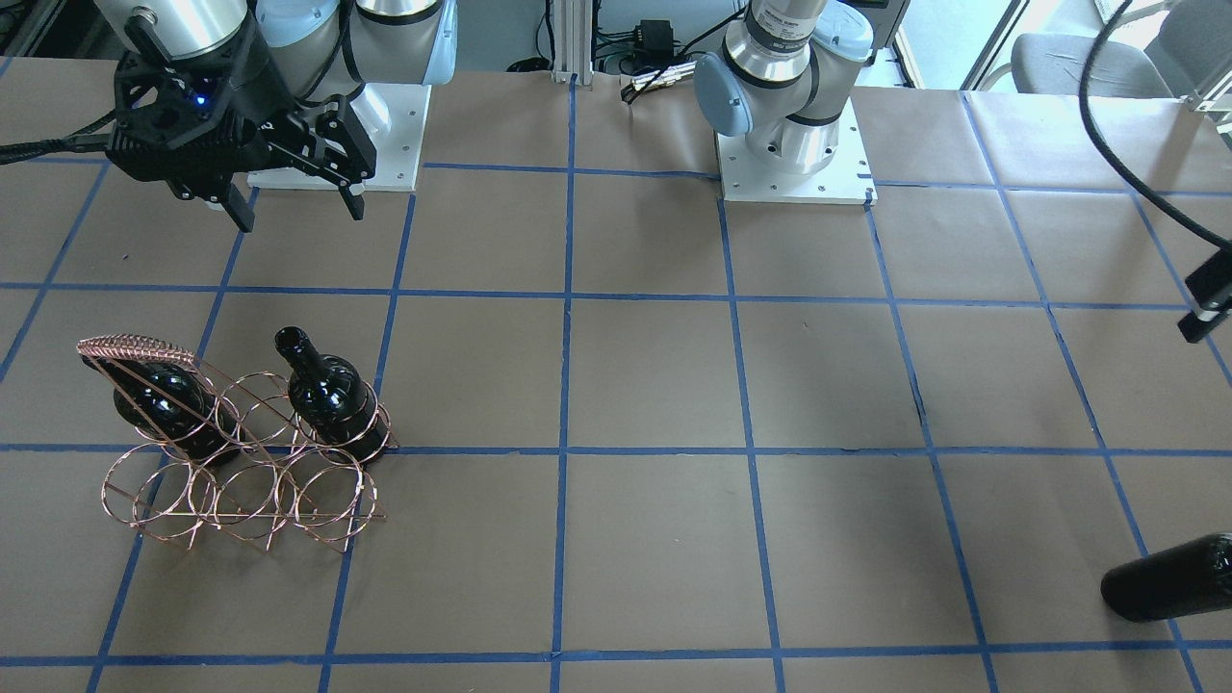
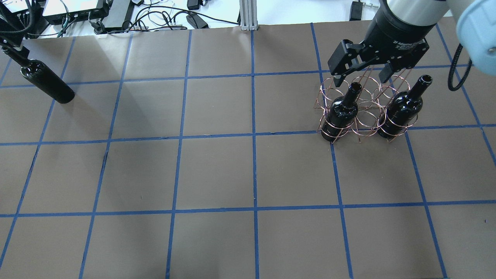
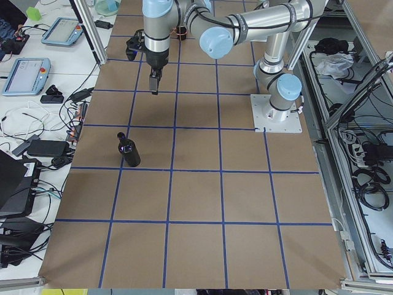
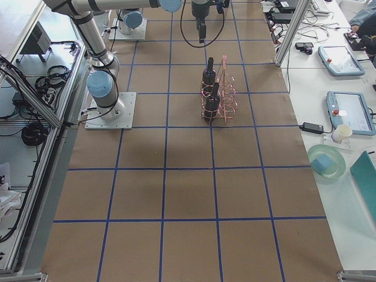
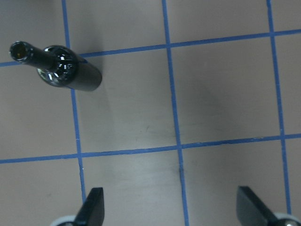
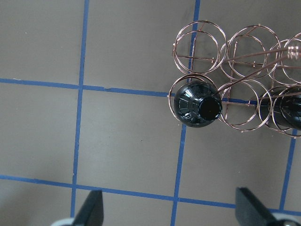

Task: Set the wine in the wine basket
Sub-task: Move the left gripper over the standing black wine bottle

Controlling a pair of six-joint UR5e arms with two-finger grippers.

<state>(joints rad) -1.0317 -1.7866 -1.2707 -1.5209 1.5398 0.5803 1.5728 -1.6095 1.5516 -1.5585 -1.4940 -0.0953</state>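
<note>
The copper wire wine basket [image 2: 364, 116] stands on the right side of the table. It holds two dark wine bottles [image 2: 341, 112] [image 2: 401, 110] upright in the two end rings of the row nearer me; the other rings are empty. My right gripper [image 2: 362, 77] hovers open and empty above the basket; its wrist view looks down on the bottle mouth [image 6: 200, 106] and the rings [image 6: 244, 44]. A third wine bottle [image 5: 61, 70] stands upright on the table at the far left [image 2: 46, 83]. My left gripper [image 5: 171, 209] is open and empty above the table beside it.
Brown paper with a blue tape grid [image 2: 254, 135] covers the table. The arm bases [image 1: 794, 144] stand at the robot's edge. Cables and electronics [image 2: 116, 15] lie beyond the far edge. The basket's coil-wrapped handle [image 1: 135, 346] arches over one bottle.
</note>
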